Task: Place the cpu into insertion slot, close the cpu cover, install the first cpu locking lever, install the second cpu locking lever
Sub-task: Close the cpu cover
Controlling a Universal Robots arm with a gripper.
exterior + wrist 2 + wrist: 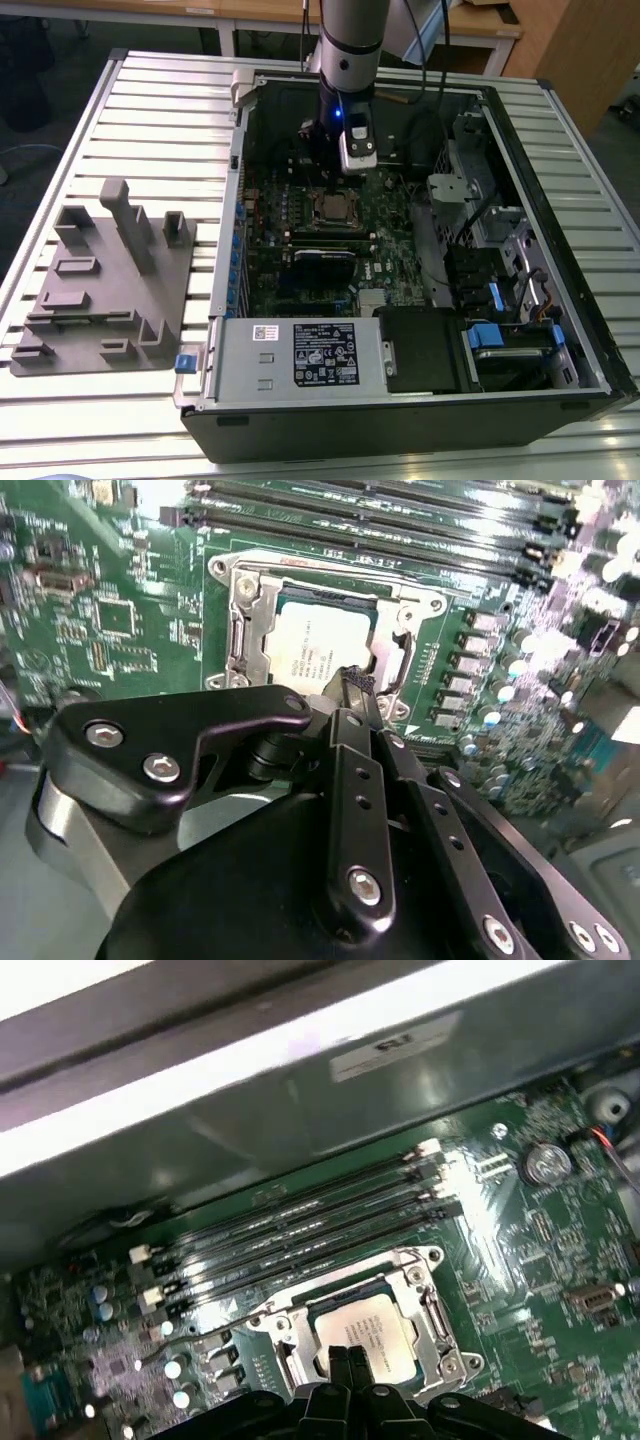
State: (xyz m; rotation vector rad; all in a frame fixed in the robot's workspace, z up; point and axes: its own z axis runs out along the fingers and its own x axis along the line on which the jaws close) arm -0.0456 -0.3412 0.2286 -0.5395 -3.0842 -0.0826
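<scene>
The cpu [312,648] [368,1332], silvery-topped, lies flat in the insertion slot [222,568] amid the green board inside the open computer case. The cpu cover [243,630] [432,1305], a silvery frame, lies down around the chip. A thin wire lever [200,1335] runs out from one side of the socket, and another wire [398,670] bends beside my fingertips. My gripper [356,683] [348,1358] hangs just over the chip's edge with its black tips together and nothing between them. In the exterior view the gripper [329,192] stands right above the socket [334,209].
Long black memory slots [300,1230] [400,530] run beside the socket. Case walls [232,190] ring the board. The power supply [300,352] and a drive cage [500,335] fill the near side. A grey fixture block [110,280] sits on the slatted table at the exterior view's left.
</scene>
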